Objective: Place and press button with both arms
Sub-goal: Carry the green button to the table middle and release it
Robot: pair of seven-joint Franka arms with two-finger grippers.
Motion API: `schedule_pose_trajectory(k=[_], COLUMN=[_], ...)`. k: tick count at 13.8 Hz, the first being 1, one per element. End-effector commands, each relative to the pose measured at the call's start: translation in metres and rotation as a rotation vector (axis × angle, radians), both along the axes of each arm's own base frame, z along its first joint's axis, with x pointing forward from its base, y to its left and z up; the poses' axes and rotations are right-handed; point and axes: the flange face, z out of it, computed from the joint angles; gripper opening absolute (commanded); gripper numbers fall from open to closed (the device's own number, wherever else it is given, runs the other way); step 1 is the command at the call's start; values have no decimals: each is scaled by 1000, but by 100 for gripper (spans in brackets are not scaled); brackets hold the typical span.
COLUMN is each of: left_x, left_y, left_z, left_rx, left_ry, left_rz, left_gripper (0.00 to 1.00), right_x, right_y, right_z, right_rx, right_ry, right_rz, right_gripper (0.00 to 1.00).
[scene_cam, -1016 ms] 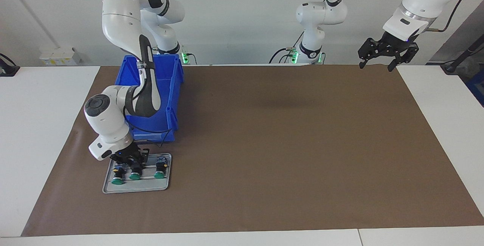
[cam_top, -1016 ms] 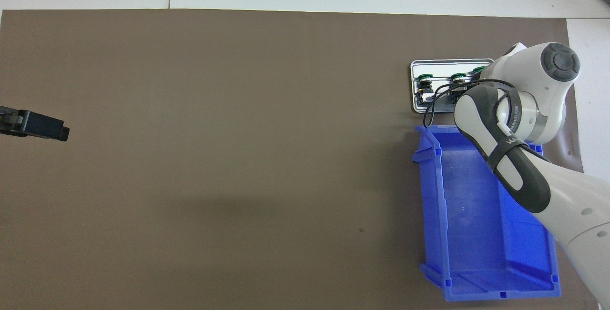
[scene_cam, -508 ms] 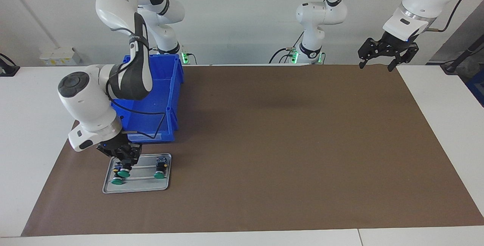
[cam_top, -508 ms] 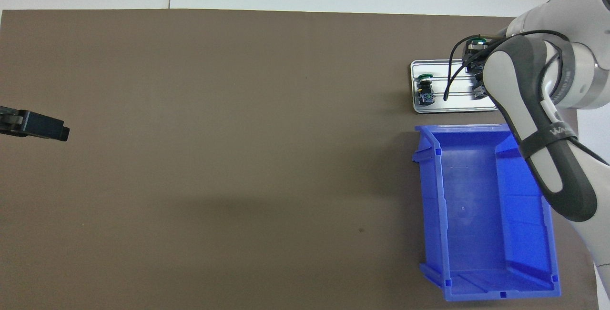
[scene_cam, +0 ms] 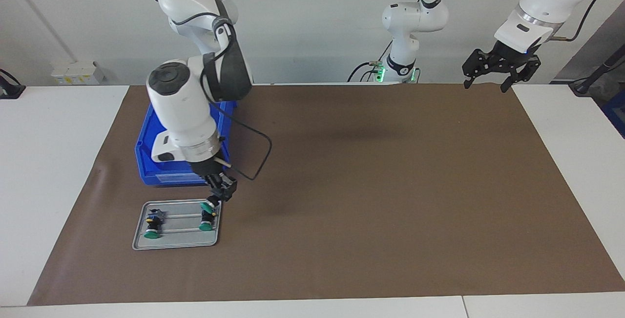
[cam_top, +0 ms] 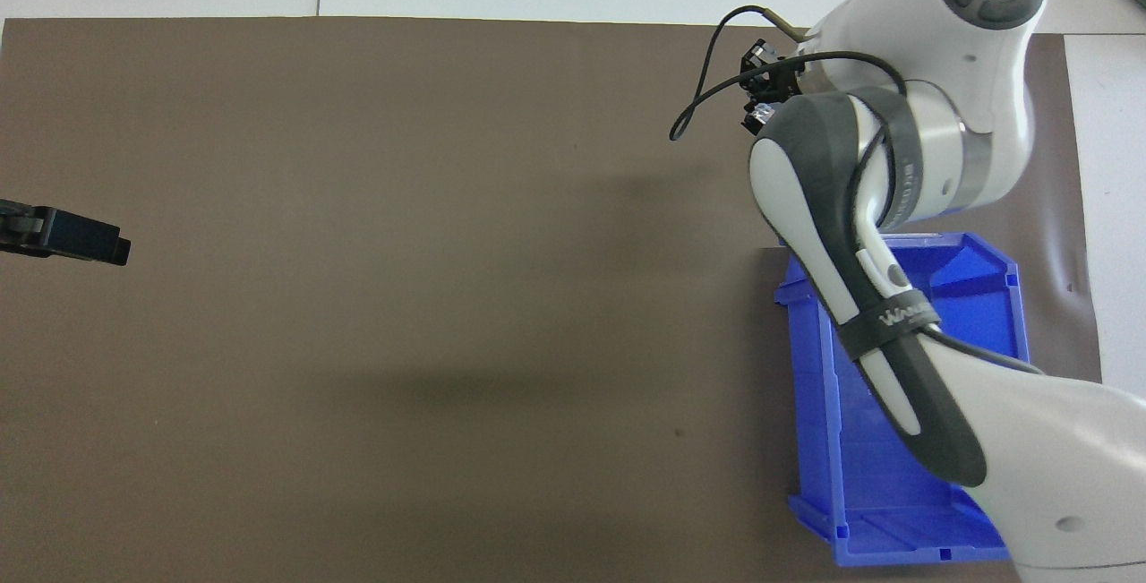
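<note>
My right gripper [scene_cam: 218, 199] is shut on a green-capped button [scene_cam: 210, 205] and holds it high above the edge of the grey tray [scene_cam: 176, 240] that lies toward the left arm's end. Two more buttons [scene_cam: 152, 230] [scene_cam: 205, 223] stand on the tray. In the overhead view the right arm covers the tray, and only the right gripper's black body [cam_top: 765, 90] shows. My left gripper [scene_cam: 486, 83] is open and empty, up in the air over the table's edge at the left arm's end. Its tip shows in the overhead view [cam_top: 85, 241].
A blue bin [scene_cam: 171, 177] [cam_top: 904, 549] stands on the brown mat, nearer to the robots than the tray, under the right arm. The brown mat [scene_cam: 381, 201] covers most of the table.
My right gripper took the middle button off the tray, lifted it and carried it toward the left arm's end of the tray. The left arm has not moved.
</note>
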Motion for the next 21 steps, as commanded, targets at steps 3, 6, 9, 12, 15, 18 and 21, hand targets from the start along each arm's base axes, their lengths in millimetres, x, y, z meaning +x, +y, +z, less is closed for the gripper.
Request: schedule_pose_trajectory(k=[3, 6, 9, 12, 15, 18, 21], left_x=[-8, -8, -8, -8, -8, -8, -8], left_y=[2, 2, 2, 2, 2, 2, 2], left_z=[1, 1, 0, 1, 1, 1, 1], left_rx=[-10, -10, -10, -10, -10, -10, -10], left_ry=[0, 0, 2, 0, 0, 0, 0], left_rz=[-4, -4, -4, -4, -4, -4, -4], left_gripper=[100, 100, 100, 100, 100, 100, 100], right_x=[-43, -81, -118, -142, -156, -171, -172], right_y=[112, 172, 233, 275, 284, 282, 282], right_z=[-9, -31, -75, -119, -153, -170, -172], right_rx=[85, 74, 52, 38, 16, 11, 18], right_ry=[13, 37, 77, 60, 53, 24, 17], right_rz=[-383, -578, -745, -836, -822, -759, -728], right_gripper=[0, 0, 0, 0, 0, 0, 34])
